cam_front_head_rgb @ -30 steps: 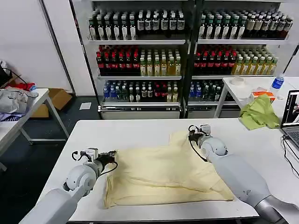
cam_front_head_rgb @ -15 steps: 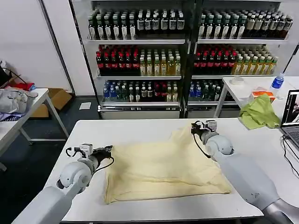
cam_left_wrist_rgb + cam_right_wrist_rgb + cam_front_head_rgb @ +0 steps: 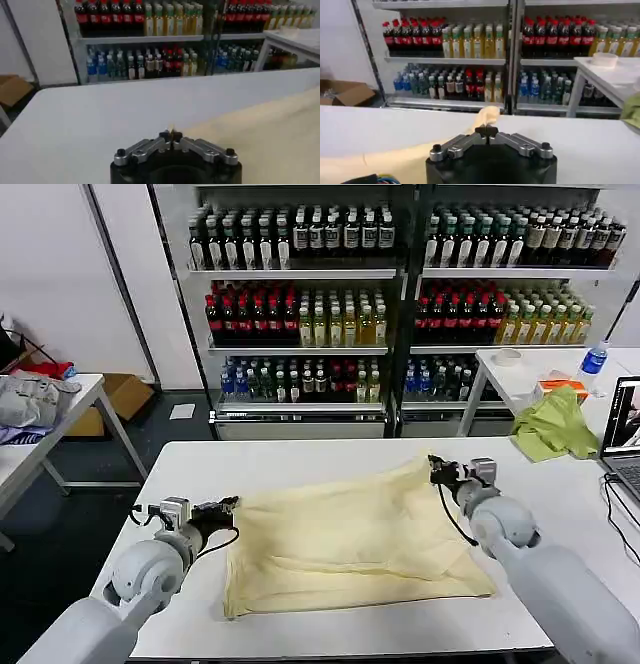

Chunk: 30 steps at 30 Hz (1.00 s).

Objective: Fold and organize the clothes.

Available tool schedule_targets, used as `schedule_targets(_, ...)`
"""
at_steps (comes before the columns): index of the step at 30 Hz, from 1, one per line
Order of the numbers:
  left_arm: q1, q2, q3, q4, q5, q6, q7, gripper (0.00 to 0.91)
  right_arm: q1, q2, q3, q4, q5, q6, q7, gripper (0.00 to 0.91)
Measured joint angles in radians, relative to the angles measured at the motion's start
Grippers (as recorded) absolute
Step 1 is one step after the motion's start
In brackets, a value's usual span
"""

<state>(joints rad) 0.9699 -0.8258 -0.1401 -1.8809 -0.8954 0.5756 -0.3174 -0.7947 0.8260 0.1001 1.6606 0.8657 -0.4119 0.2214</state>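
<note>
Shelves (image 3: 300,314) packed with bottles run along the back wall, and in front of them there's a long white table (image 3: 300,459) where the robot is working. Off to the right sits a second table (image 3: 520,379) with a lime-green cloth (image 3: 553,426) bunched up on it, plus a laptop (image 3: 625,439) at the edge.

The T-shirt (image 3: 350,539) lies across the middle of the white table, pale cream-yellow, mostly flat, with a few soft folds near its left side and front edge. Its front edge sits close to the table's near edge.

The left gripper (image 3: 228,506) is at the shirt's left rear corner, toward the table's left side. From the left wrist camera the gripper (image 3: 171,135) has its fingers pinched together with a tiny bit of yellow fabric (image 3: 260,125) poking up between the tips, so it's got hold of that corner.

The right gripper (image 3: 437,467) is at the shirt's far right corner, toward the table's back edge, and that corner is pulled up into a little peak off the surface. In the right wrist view the gripper (image 3: 486,131) is closed tight too, with a lump of cloth (image 3: 485,117) sticking up just past the fingertips. So both are clamped on the shirt, one on each far corner, with the fabric stretched between them.
</note>
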Motion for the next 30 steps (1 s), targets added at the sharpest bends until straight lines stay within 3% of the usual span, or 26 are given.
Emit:
schedule_targets(14, 0.172, 0.006, -0.062, -0.109, 0.067, -0.006, 0.032, 0.02, -0.325, -0.04, 0.168, 0.2, -0.072, -0.012, -0.008, 0.0)
schedule_targets(30, 0.298, 0.001, -0.069, -0.136, 0.146, -0.006, 0.06, 0.02, -0.506, -0.026, 0.239, 0.245, -0.117, -0.031, -0.002, 0.0)
